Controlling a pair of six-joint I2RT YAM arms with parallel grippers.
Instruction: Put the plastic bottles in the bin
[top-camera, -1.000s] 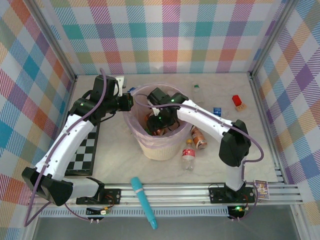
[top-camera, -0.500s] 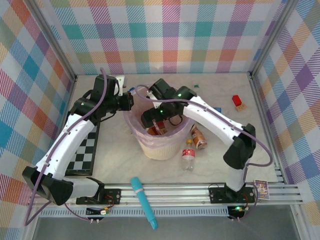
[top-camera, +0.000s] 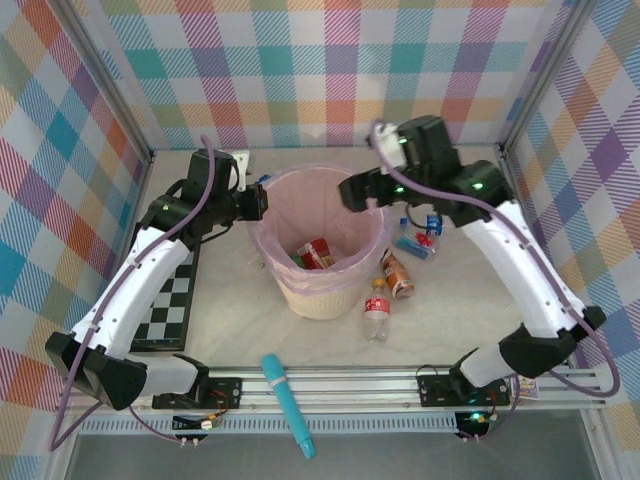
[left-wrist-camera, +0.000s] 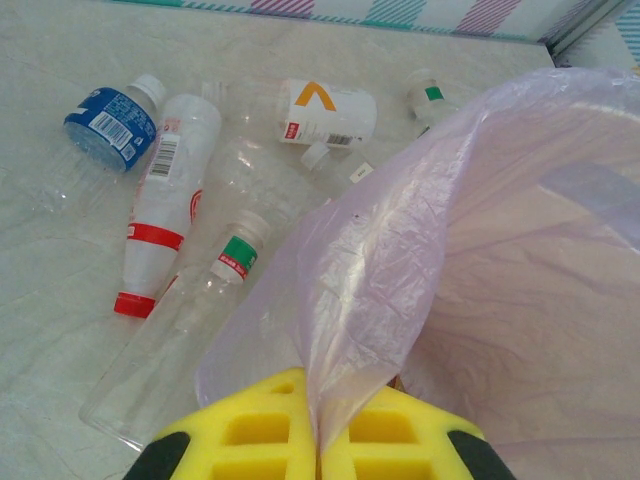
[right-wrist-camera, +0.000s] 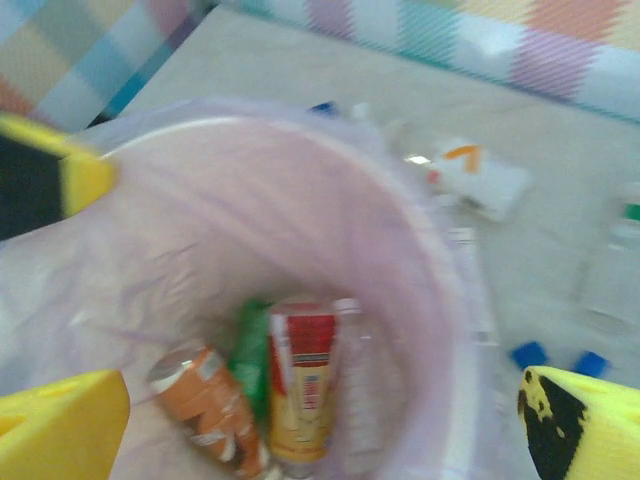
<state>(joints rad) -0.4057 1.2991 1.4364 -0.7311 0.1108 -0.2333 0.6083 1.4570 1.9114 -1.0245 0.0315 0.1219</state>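
**Right gripper spread above the bin, left gripper pinching the liner**

The bin (top-camera: 325, 305) stands near the middle of the table (top-camera: 455, 325). Its pink-lilac liner (left-wrist-camera: 400, 250) is folded over the rim. The left gripper (top-camera: 258, 203) sits at the bin's far-left rim, its yellow fingers (left-wrist-camera: 250, 435) pressed together on a fold of the liner. The right gripper (top-camera: 355, 190) hangs above the far-right rim, jaws spread wide with nothing between them.

At the bottom of the bin lie a red-labelled bottle (right-wrist-camera: 300, 385) and an orange-brown bottle (right-wrist-camera: 205, 410), with something green between them.

Behind the bin, more bottles lie on the surface. They are a blue-labelled bottle (left-wrist-camera: 105, 125), a red-capped red-and-white bottle (left-wrist-camera: 160, 215), a clear green-banded bottle (left-wrist-camera: 190, 330) and a white-labelled bottle with an orange mark (left-wrist-camera: 325, 112).

To the right of the bin lie an orange-labelled bottle (top-camera: 397, 275) just beside it, a small red-labelled bottle (top-camera: 376, 312) nearer the front edge, and a blue bottle (top-camera: 413, 243) farther back.

A teal stick (top-camera: 288, 405) lies across the near edge.
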